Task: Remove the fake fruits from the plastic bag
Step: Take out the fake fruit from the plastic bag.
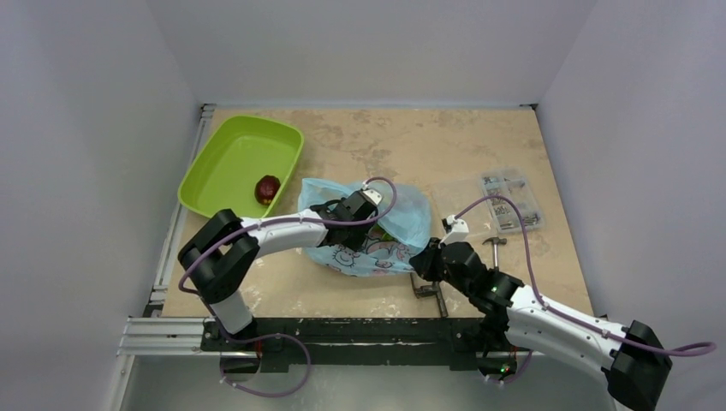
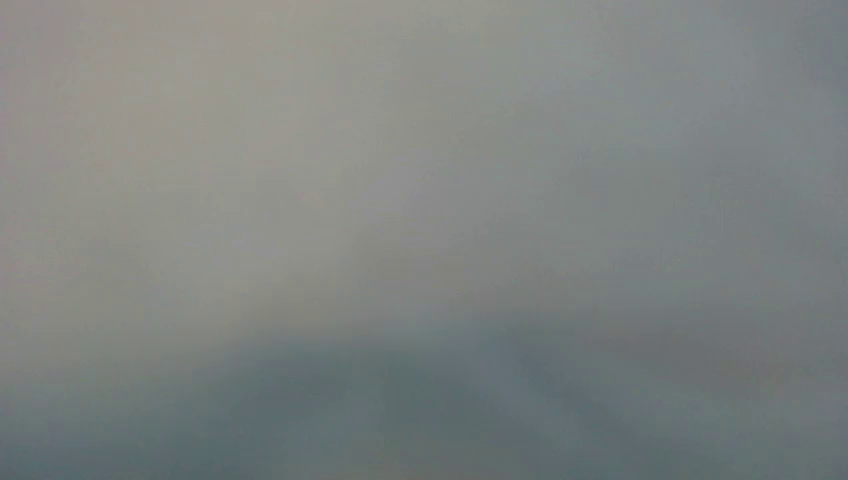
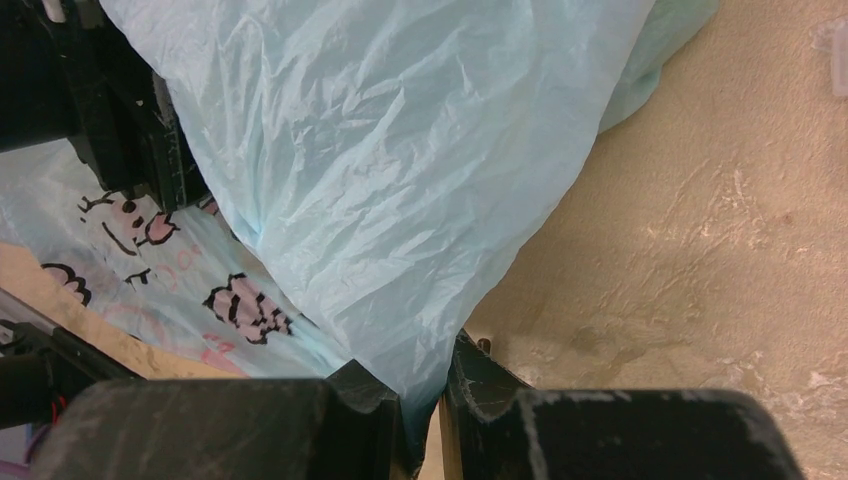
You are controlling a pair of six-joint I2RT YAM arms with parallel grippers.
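The light-blue plastic bag (image 1: 402,214) with pink and black cartoon prints lies mid-table. My left gripper (image 1: 370,205) is pushed into the bag's mouth; its fingers are hidden, and the left wrist view shows only grey blur. My right gripper (image 1: 425,261) is shut on the bag's right edge, and the right wrist view shows its jaws pinching the blue film (image 3: 400,200). One dark red fruit (image 1: 268,188) lies in the lime-green tray (image 1: 224,150). A green fruit partly shows in the bag's opening.
A clear plastic parts box (image 1: 501,201) sits right of the bag. A small metal clamp (image 1: 428,289) and another metal piece (image 1: 494,243) lie near my right arm. The tray stands at the back left.
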